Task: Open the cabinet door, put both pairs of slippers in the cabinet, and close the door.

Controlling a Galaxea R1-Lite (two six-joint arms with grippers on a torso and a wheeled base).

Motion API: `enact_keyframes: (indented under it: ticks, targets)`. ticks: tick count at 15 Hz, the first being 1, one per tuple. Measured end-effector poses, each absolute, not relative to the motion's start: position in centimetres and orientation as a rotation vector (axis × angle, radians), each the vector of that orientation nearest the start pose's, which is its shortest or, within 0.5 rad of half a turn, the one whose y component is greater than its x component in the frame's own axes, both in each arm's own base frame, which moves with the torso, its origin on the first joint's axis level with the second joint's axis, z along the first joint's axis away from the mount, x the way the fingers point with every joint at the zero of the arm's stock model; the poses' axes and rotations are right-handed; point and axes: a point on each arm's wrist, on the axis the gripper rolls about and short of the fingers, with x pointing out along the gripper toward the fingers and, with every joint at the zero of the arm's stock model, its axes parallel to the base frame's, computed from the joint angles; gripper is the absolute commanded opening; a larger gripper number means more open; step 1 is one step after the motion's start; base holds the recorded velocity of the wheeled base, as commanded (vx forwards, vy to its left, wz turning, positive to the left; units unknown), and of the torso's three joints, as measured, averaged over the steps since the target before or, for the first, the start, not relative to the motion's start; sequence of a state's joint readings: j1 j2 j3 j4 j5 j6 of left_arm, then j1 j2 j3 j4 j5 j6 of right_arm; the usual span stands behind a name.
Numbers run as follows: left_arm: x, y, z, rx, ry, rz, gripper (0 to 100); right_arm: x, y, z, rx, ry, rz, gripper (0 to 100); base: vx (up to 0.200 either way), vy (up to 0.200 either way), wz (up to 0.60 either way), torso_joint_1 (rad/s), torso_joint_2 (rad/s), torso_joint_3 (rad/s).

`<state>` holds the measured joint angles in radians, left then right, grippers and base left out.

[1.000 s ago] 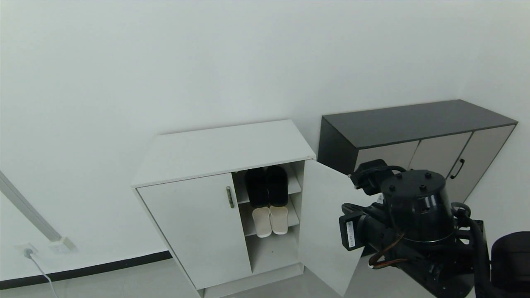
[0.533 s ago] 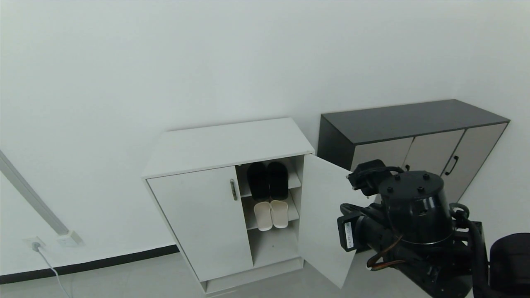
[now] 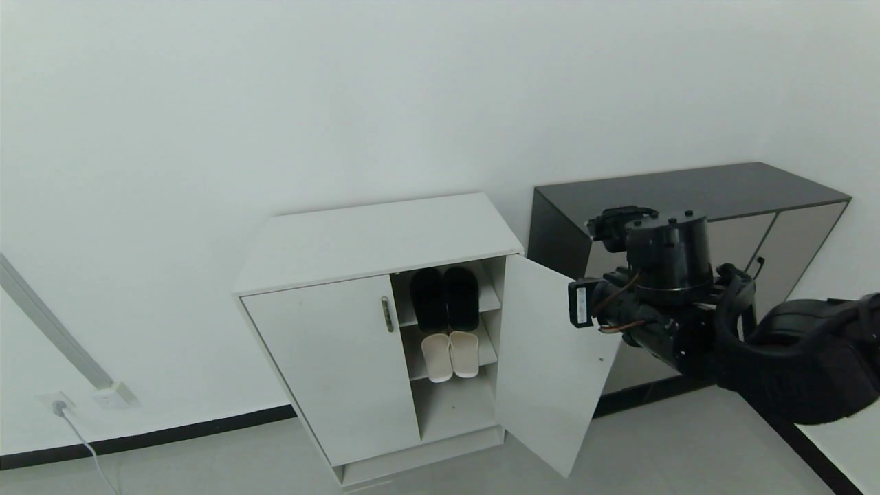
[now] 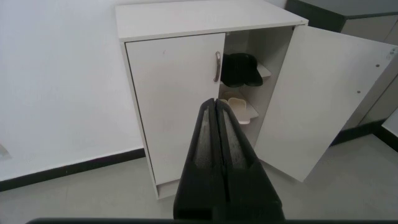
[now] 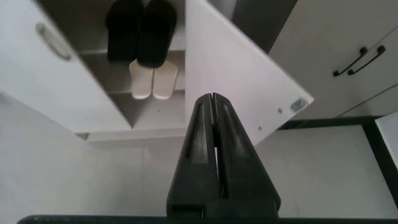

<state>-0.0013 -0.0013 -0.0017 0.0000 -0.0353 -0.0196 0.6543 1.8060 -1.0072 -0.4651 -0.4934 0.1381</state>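
Inside: one black pair (image 3: 444, 298), one white pair (image 3: 449, 355); left end effector (image 4: 217, 102), right end effector (image 5: 213, 98), both pressed together

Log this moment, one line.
black slippers: inside cabinet | white slippers: inside, below them | cabinet door: open | left gripper: shut | right gripper: shut

It is looking like a bare entryway. A shoe cabinet (image 3: 375, 240) is standing against the wall, a dark sideboard (image 3: 687, 185) at its 3 o'clock.
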Motion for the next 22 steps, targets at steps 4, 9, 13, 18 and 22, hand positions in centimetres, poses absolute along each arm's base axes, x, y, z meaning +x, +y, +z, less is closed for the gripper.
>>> enact_keyframes:
  ticks: [4, 9, 13, 18, 22]
  targets:
    - [-2.3, -0.1, 7.6, -0.019, -0.003, -0.036, 0, 31.9, 18.8, 18.5, -0.015, 0.286, 0.102, 0, 0.0, 0.0, 0.0, 0.0, 0.0, 0.0]
    - [-2.3, -0.1, 7.6, -0.018, -0.003, -0.037, 0, 35.4, 17.9, 16.2, -0.009, 0.325, 0.073, 0, 0.0, 0.0, 0.0, 0.0, 0.0, 0.0]
    - [-2.3, -0.1, 7.6, -0.018, -0.003, -0.037, 0, 38.4, 16.9, 14.4, 0.003, 0.348, 0.041, 0, 0.0, 0.0, 0.0, 0.0, 0.0, 0.0]
    - [-2.3, -0.1, 7.6, -0.018, -0.003, -0.036, 0, 41.2, 15.9, 12.2, 0.016, 0.371, 0.024, 0, 0.0, 0.0, 0.0, 0.0, 0.0, 0.0]
    - [-2.3, -0.1, 7.6, -0.017, -0.003, -0.037, 0, 42.9, 15.1, 11.0, 0.023, 0.377, 0.004, 0, 0.0, 0.0, 0.0, 0.0, 0.0, 0.0]
